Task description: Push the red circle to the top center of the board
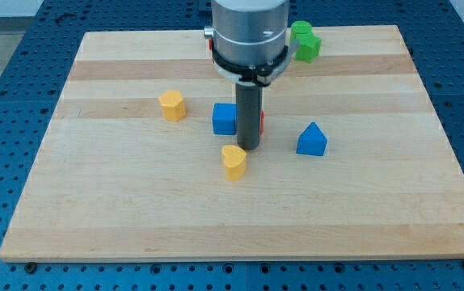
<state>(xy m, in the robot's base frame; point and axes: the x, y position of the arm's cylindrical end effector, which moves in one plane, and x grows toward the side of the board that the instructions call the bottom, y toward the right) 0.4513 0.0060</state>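
My tip [250, 148] rests on the board near its middle, at the end of the dark rod. Only a thin red sliver [262, 123] shows past the rod's right edge, just above the tip; its shape cannot be made out. A blue cube [225, 119] sits right against the rod's left side. A yellow heart-like block [234, 162] lies just below and left of the tip. Another small bit of red [211, 46] shows at the left edge of the arm's housing near the view's top.
A yellow block [171, 105] lies left of the blue cube. A blue triangular block [312, 140] lies right of the tip. Green blocks [305, 40] sit near the board's top edge, right of the arm. The wooden board [135, 210] lies on a blue perforated table.
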